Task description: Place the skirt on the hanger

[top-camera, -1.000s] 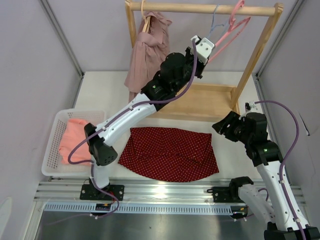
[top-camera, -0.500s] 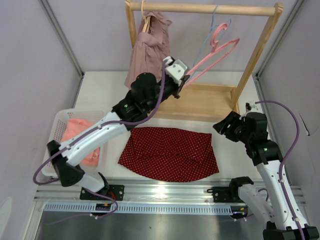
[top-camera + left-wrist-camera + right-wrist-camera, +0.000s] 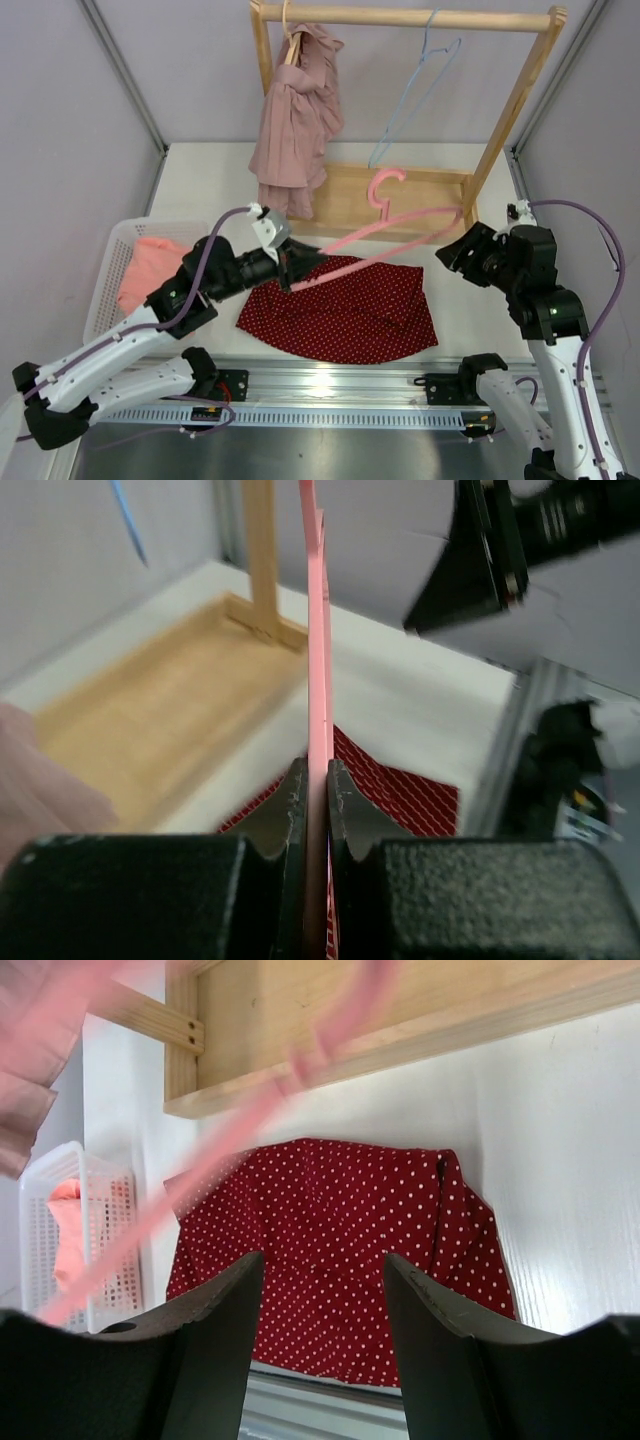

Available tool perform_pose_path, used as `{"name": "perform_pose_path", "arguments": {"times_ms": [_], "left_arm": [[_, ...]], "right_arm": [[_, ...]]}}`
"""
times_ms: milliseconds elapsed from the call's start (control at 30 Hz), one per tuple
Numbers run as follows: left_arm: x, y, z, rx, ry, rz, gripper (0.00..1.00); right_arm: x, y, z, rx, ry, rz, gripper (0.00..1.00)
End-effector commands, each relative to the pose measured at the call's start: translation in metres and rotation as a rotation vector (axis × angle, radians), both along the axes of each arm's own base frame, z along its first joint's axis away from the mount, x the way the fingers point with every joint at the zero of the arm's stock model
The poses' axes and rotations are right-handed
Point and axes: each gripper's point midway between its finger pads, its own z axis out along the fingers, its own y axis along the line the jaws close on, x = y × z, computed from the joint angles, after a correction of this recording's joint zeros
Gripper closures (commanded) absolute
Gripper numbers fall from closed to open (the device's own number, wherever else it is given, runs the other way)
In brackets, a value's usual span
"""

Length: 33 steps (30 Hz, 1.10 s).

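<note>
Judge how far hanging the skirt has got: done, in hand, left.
Done: pink hanger is off the wooden rail. In hand: left gripper, jaws shut, holds it above the red skirt. Left: skirt lies flat on the table, unhung; right gripper open, empty.

A lab test cell: grey panel walls (image 3: 60, 130), aluminium rail (image 3: 330, 378), white table (image 3: 200, 180)

The skirt (image 3: 345, 310) lies flat on the table (image 3: 200, 180), near the front edge. The hanger (image 3: 384, 205) is above its far edge, one end pinched in the left gripper (image 3: 290, 270) at the skirt's 10 o'clock, the other end at 2 o'clock, near the right gripper (image 3: 450, 255). The rack (image 3: 430, 200) stands at 12 o'clock, a garment (image 3: 295, 120) on its rail's left end, a spare hanger (image 3: 397, 112) toward the right. The basket (image 3: 103, 300) sits at 9 o'clock, a cloth (image 3: 145, 270) inside.
</note>
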Motion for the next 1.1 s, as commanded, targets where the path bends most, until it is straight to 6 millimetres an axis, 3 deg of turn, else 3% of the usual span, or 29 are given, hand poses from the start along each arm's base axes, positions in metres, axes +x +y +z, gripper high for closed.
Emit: {"name": "perform_pose_path", "arguments": {"times_ms": [0, 33, 67, 167, 333, 367, 433, 467, 600, 700, 733, 933, 1067], "left_arm": [[-0.043, 0.001, -0.028, -0.075, 0.194, -0.145, 1.00], [-0.052, 0.000, -0.070, -0.048, 0.297, -0.170, 1.00], [-0.060, 0.003, -0.073, -0.066, 0.313, -0.192, 1.00], [-0.078, 0.006, -0.125, -0.074, 0.444, -0.239, 1.00], [-0.087, 0.009, -0.149, -0.113, 0.548, -0.231, 1.00], [-0.086, 0.010, -0.164, -0.112, 0.573, -0.214, 1.00], [-0.085, 0.013, -0.169, -0.135, 0.587, -0.189, 1.00], [-0.082, 0.017, -0.188, -0.117, 0.608, -0.151, 1.00], [-0.075, 0.024, -0.204, -0.133, 0.610, -0.089, 1.00], [-0.067, 0.027, -0.211, -0.140, 0.606, -0.038, 1.00], [-0.066, 0.027, -0.212, -0.138, 0.605, -0.031, 1.00], [-0.051, 0.030, -0.216, -0.145, 0.575, 0.041, 1.00], [-0.055, 0.028, -0.229, -0.115, 0.587, 0.018, 1.00]], "right_arm": [[-0.016, -0.005, 0.001, -0.016, 0.038, -0.004, 0.43], [-0.020, -0.003, -0.003, -0.008, 0.058, 0.002, 0.44], [-0.022, -0.002, -0.004, -0.002, 0.065, 0.007, 0.44], [-0.030, -0.002, -0.015, -0.001, 0.106, 0.009, 0.45], [-0.039, 0.006, -0.046, 0.023, 0.169, 0.029, 0.48], [-0.040, 0.009, -0.051, 0.040, 0.181, 0.025, 0.49], [-0.043, 0.018, -0.066, 0.049, 0.204, 0.053, 0.50], [-0.044, 0.021, -0.071, 0.051, 0.212, 0.058, 0.50], [-0.044, 0.041, -0.096, 0.034, 0.245, 0.083, 0.50], [-0.051, 0.069, -0.120, -0.030, 0.277, 0.156, 0.51], [-0.051, 0.073, -0.118, -0.035, 0.261, 0.163, 0.51], [-0.054, 0.082, -0.154, -0.109, 0.305, 0.158, 0.51], [-0.052, 0.079, -0.175, -0.136, 0.326, 0.149, 0.50]]}}
